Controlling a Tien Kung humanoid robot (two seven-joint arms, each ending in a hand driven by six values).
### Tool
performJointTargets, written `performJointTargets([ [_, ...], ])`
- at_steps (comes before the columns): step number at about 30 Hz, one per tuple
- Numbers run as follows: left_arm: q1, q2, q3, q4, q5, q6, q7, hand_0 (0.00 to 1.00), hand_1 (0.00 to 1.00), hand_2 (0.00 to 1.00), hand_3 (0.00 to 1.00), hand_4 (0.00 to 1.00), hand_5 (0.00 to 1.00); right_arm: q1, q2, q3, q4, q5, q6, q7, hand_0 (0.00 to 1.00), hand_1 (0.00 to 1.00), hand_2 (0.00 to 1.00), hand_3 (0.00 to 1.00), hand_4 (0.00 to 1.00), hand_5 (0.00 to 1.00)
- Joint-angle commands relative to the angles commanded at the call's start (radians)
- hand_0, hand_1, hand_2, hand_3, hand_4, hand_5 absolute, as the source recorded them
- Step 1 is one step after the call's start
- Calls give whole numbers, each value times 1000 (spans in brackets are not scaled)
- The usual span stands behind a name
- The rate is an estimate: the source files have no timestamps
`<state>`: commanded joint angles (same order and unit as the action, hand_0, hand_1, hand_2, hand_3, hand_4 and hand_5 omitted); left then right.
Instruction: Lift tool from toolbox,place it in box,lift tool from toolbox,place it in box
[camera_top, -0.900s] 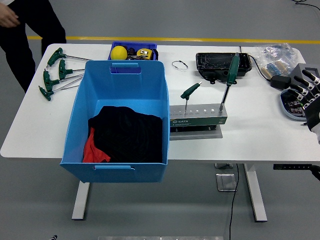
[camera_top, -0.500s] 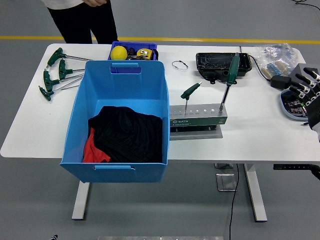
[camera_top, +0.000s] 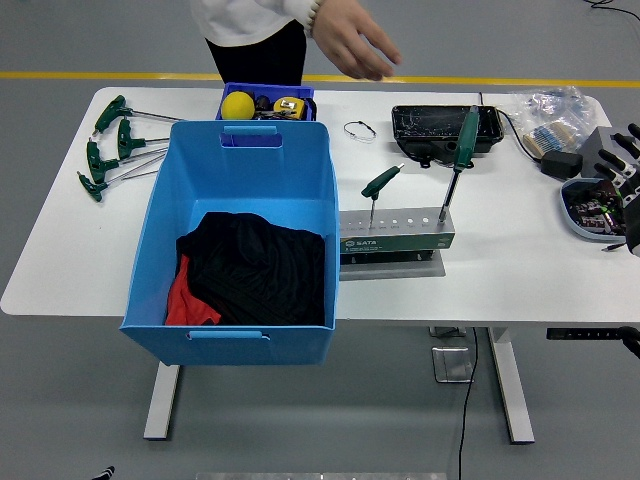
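Neither tool is lifted yet — the long green-handled screwdriver (camera_top: 461, 150) and the small green T-handle key (camera_top: 379, 184) both stand in the grey metal tool holder (camera_top: 396, 237). The big blue plastic box (camera_top: 240, 235) holds only cloth. The right hand (camera_top: 628, 185) hovers at the table's right edge, fingers spread and empty — both lifts remain.

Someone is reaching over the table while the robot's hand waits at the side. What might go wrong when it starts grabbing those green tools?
1. The person's hand hangs over the table's far edge; an arm swinging in might hit it.
2. The tall screwdriver stands upright in the tool holder; a sideways pull may jam it or tip the holder.
3. The right hand sits far right, beside a small tray it may knock on its way in.
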<state>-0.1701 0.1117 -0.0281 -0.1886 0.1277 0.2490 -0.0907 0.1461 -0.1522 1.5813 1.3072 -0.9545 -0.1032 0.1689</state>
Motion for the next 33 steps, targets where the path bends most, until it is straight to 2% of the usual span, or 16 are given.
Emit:
performJointTargets([
  [7, -1, 0, -26, -1, 22, 2, 5, 799, 845, 864, 757, 746, 695, 5, -3, -1, 4, -46, -9, 6, 757, 738, 818, 827, 998, 907],
  [15, -4, -2, -36, -1, 23, 5, 4, 797, 846, 861, 747, 746, 696, 15, -18, -5, 7, -134, -43, 39, 770, 750, 830, 844, 998, 888],
  [21, -1, -4, -36, 0, 19, 5, 4, 798, 845, 859, 746, 742, 694, 23, -35, -19, 13, -227, -51, 57, 782, 760, 838, 851, 998, 881],
  [25, 1, -5, -42, 1, 23, 5, 7, 798, 845, 859, 746, 742, 694, 28, -59, -32, 25, -337, -62, 76, 782, 760, 838, 851, 998, 881],
  [26, 2, -5, -45, 1, 26, 5, 8, 797, 843, 857, 742, 737, 691, 31, -69, -38, 32, -369, -67, 82, 804, 787, 858, 857, 998, 861],
  [31, 4, -4, -58, 1, 38, 7, 10, 797, 843, 857, 742, 737, 691, 54, -120, -66, 64, -496, -99, 90, 804, 787, 858, 857, 998, 861],
  [32, 4, -4, -60, 1, 39, 7, 10, 797, 843, 855, 738, 734, 687, 59, -127, -71, 69, -521, -102, 88, 895, 835, 893, 887, 998, 791],
  [33, 4, -3, -64, 0, 43, 7, 11, 797, 843, 855, 738, 734, 687, 68, -141, -83, 78, -555, -106, 84, 895, 835, 893, 887, 998, 791],
])
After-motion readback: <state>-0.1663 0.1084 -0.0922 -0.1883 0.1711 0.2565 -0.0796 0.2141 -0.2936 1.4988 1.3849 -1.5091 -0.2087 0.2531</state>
